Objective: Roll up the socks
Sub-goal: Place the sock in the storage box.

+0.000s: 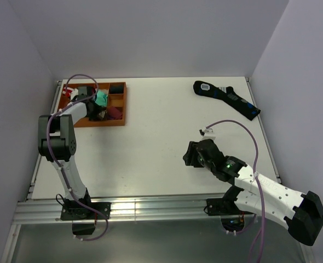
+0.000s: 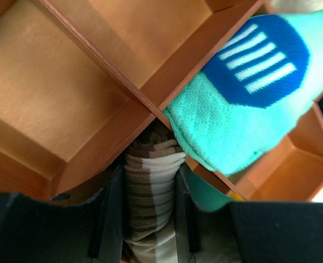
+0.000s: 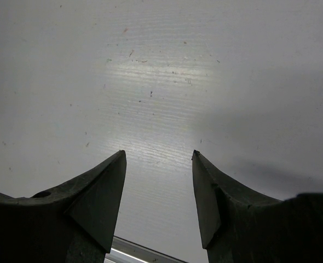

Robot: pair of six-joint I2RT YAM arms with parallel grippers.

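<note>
The left gripper [image 2: 149,183] is clamped on the rolled brown knitted sock pair with cream-white stripes [image 2: 152,219]. The roll's long axis runs along the fingers and points into a corner of a compartment of the orange-brown wooden divided tray [image 2: 96,55], just beside a teal sock with a blue patch [image 2: 227,126]. The right gripper [image 3: 159,159] hangs with its fingers apart over the bare white table [image 3: 150,82], well apart from the tray, so the set-down likely falls to the left arm.

No text, brand or number is legible in any view. The long black-navy fabric sock [image 1: 230,100] bears a small white label [image 1: 204,86]; its print is too small to read. The teal knitted sock [image 2: 227,129] carries a rounded blue patch [image 2: 263,57] with five white bars.
</note>
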